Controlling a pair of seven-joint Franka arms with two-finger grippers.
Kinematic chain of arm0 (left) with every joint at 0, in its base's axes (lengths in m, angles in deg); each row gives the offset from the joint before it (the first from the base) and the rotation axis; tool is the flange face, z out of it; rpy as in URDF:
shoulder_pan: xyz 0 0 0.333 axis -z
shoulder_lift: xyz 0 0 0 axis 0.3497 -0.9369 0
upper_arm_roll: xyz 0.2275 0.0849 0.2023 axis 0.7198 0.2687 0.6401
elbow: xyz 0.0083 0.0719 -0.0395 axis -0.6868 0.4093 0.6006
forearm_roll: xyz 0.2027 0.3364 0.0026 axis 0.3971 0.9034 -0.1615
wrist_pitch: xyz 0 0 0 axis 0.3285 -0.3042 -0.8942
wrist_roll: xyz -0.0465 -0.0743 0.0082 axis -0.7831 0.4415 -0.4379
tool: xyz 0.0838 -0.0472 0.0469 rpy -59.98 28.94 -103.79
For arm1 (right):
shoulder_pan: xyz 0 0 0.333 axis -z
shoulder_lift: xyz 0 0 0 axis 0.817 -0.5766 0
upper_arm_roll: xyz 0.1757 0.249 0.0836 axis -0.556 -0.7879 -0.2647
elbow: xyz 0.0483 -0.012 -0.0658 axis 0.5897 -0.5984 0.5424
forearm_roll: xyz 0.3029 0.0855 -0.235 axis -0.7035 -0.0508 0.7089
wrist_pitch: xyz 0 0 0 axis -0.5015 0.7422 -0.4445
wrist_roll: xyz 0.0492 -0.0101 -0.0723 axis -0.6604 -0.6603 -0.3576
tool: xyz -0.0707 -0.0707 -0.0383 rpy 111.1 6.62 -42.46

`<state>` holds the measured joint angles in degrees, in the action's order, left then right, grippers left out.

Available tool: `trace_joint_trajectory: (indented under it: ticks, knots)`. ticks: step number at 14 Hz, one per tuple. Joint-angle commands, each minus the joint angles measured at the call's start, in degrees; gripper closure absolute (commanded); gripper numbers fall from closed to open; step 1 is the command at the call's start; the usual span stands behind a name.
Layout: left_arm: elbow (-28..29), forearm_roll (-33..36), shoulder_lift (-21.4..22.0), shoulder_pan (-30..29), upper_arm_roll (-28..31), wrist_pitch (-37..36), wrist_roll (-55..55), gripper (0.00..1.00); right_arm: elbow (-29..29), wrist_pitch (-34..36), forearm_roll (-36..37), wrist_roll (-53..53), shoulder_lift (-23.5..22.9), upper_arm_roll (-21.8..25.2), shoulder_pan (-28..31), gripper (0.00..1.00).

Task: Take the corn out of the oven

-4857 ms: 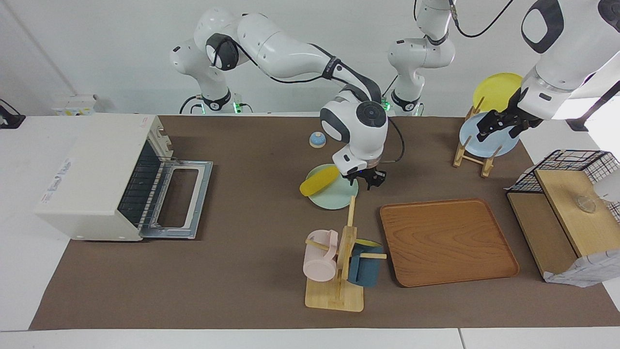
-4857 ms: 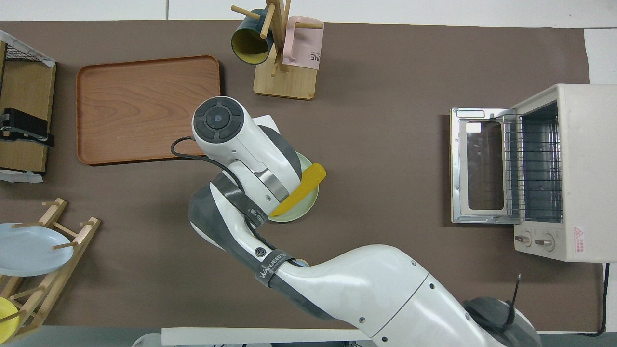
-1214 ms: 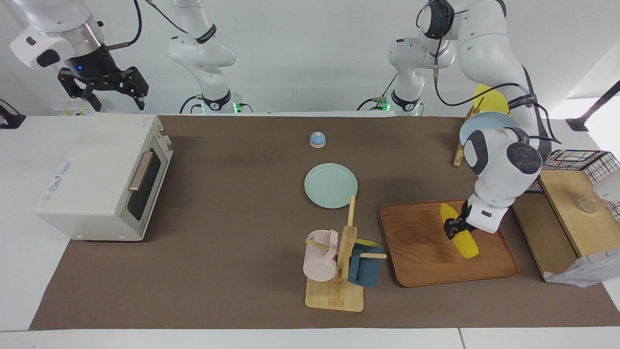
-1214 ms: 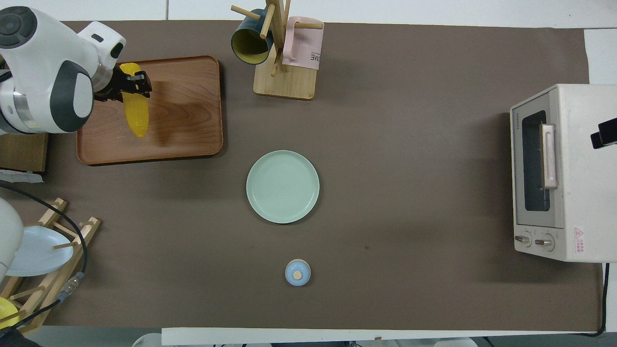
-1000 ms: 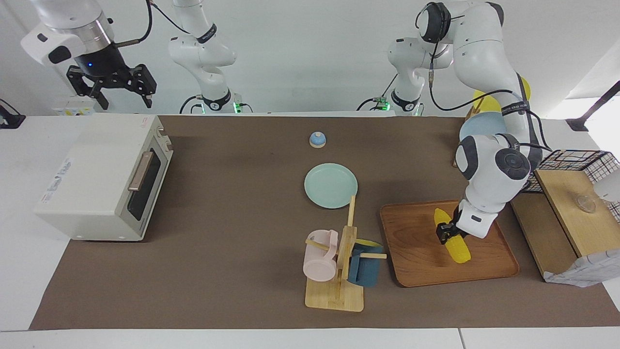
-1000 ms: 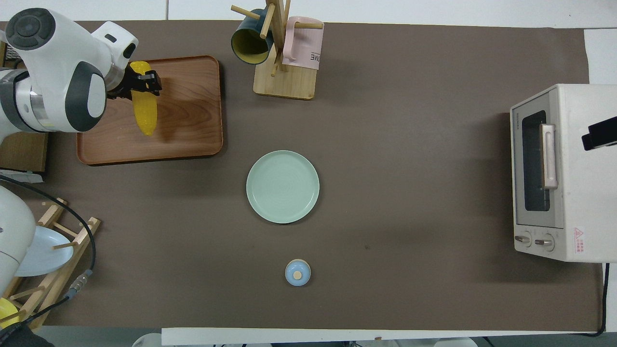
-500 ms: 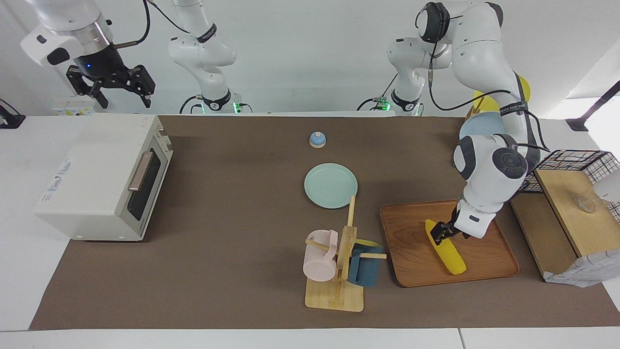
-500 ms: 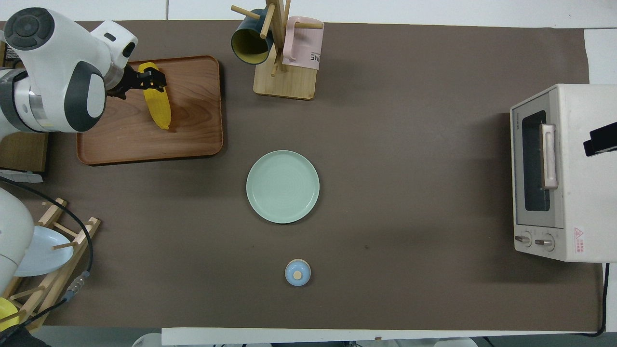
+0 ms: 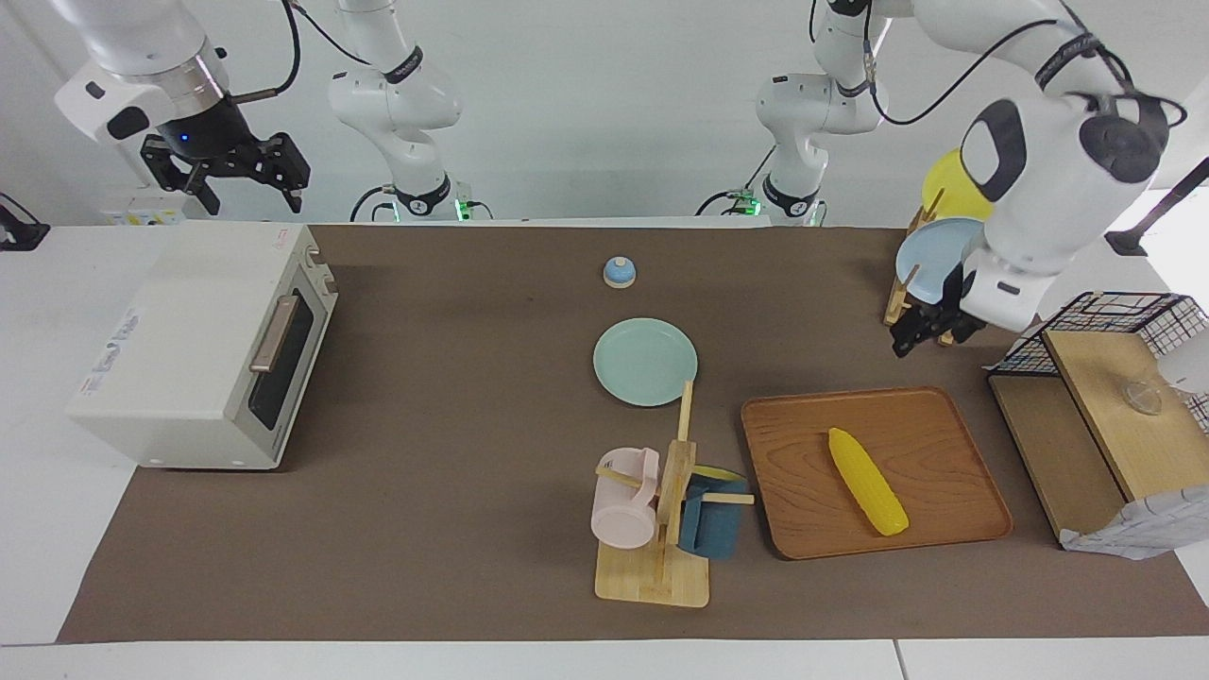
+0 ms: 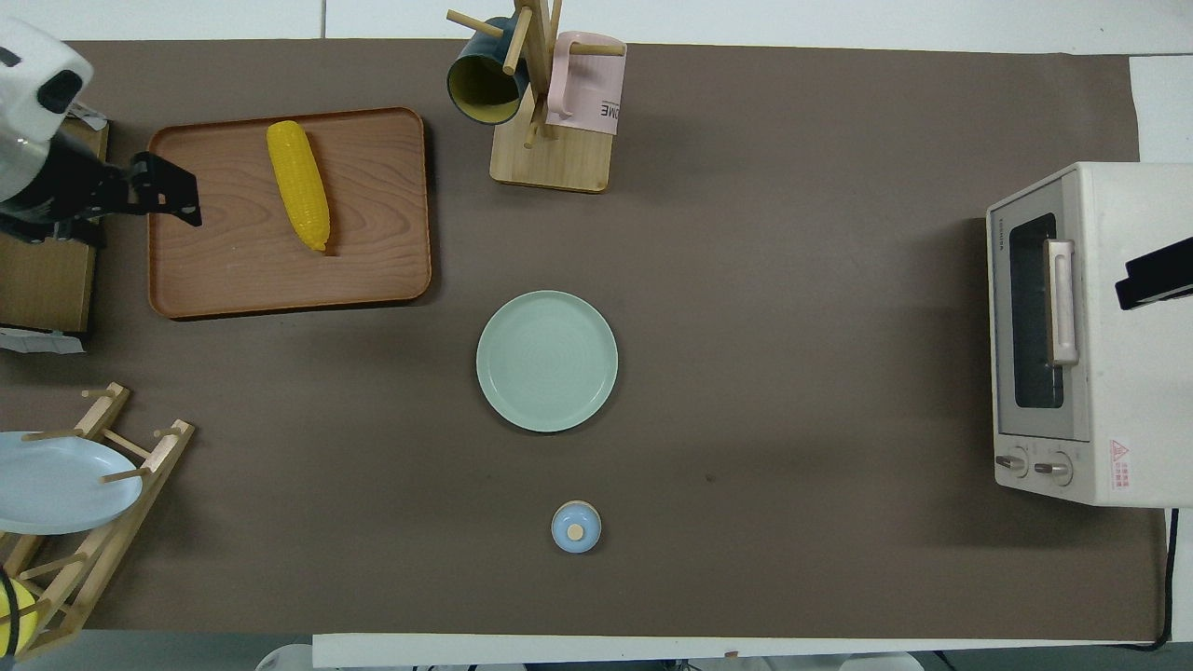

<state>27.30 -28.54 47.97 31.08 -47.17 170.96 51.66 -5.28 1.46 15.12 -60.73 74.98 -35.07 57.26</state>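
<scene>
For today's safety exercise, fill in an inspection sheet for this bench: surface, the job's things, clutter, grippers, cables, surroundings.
Surface: brown mat over a white table.
Job's things: corn lies on the wooden tray, held by nothing; oven door shut.
Clutter: green plate, small blue bell, mug stand with pink and blue mugs, plate rack, wire basket.
Grippers: left gripper raised over the edge of the wooden tray, jaws empty; right gripper open, waiting above the oven.
Cables: black leads along both arms.
Surroundings: plain white wall.
</scene>
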Motion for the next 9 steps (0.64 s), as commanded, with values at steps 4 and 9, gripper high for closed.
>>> trace_joint_trajectory:
  ticks: [4,9]
  knots:
    - [-1.43,0.53,5.22,-1.12,-0.04,-8.95,-7.43,0.0,-1.52,0.02,0.03,0.08,1.25,-0.12,0.25,0.0]
    - [-1.17,0.62,6.54,-1.56,-0.12,-9.4,-9.46,0.0,-1.52,0.11,0.03,0.0,1.25,-0.12,0.34,0.0]
